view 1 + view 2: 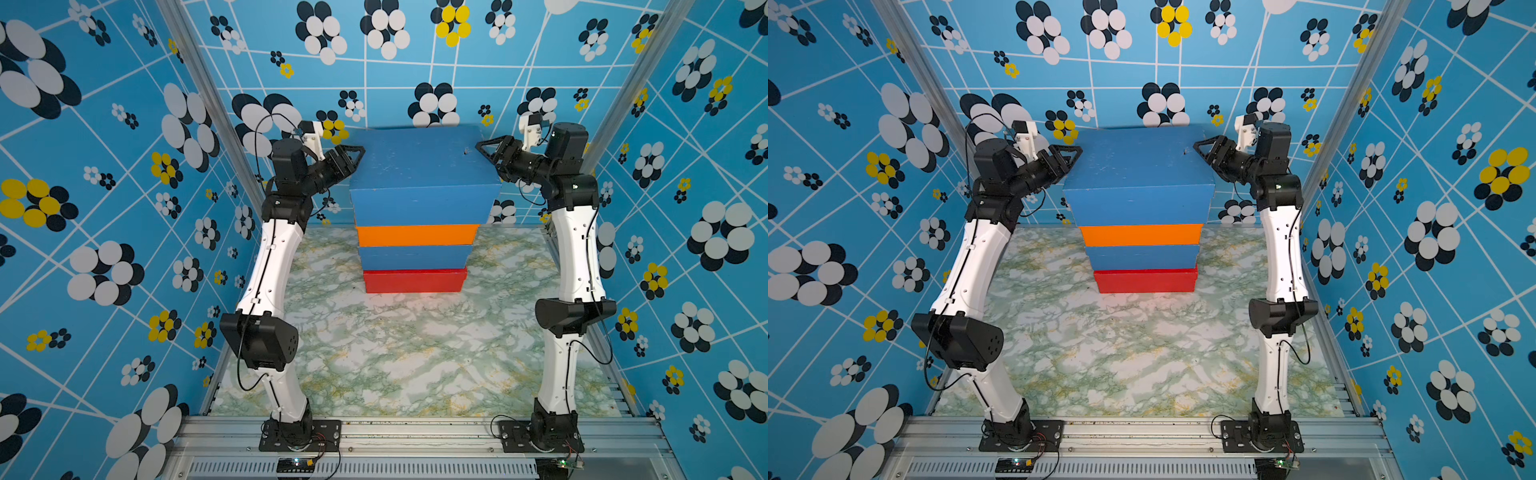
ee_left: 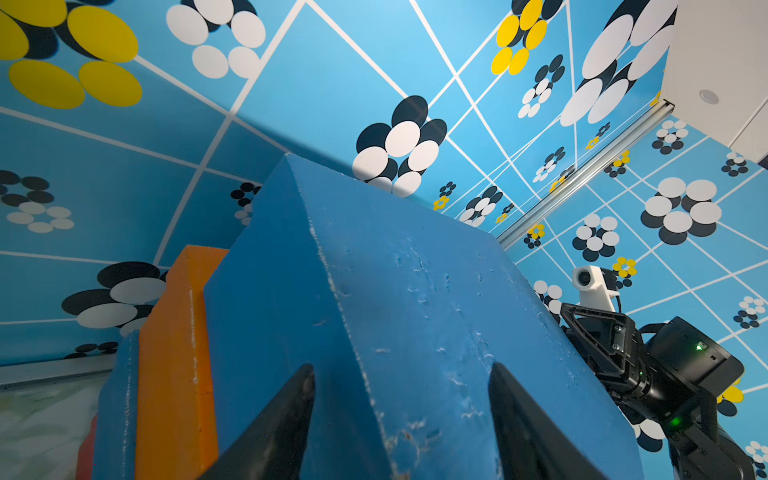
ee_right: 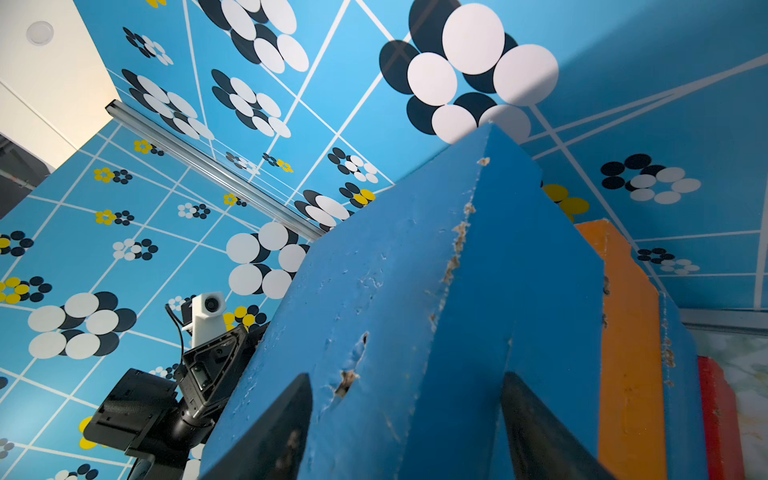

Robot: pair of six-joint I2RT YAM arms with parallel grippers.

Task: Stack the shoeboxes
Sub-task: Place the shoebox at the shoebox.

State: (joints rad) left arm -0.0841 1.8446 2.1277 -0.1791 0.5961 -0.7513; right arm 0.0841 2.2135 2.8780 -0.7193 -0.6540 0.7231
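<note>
the four shoeboxes stand in one pile at the back middle of the marble table (image 1: 415,353). the red shoebox (image 1: 413,281) is at the bottom, on it lies the lower blue shoebox (image 1: 413,257), then the orange shoebox (image 1: 417,235), and the top blue shoebox (image 1: 419,166) is on the very top. the left gripper (image 1: 360,153) is at the left side of the top blue shoebox. its fingers are spread, with the upper edge of the box between them. the right gripper (image 1: 480,146) is at the right side of the same box, with fingers also spread around that edge. i cannot tell if the tips touch the cardboard.
</note>
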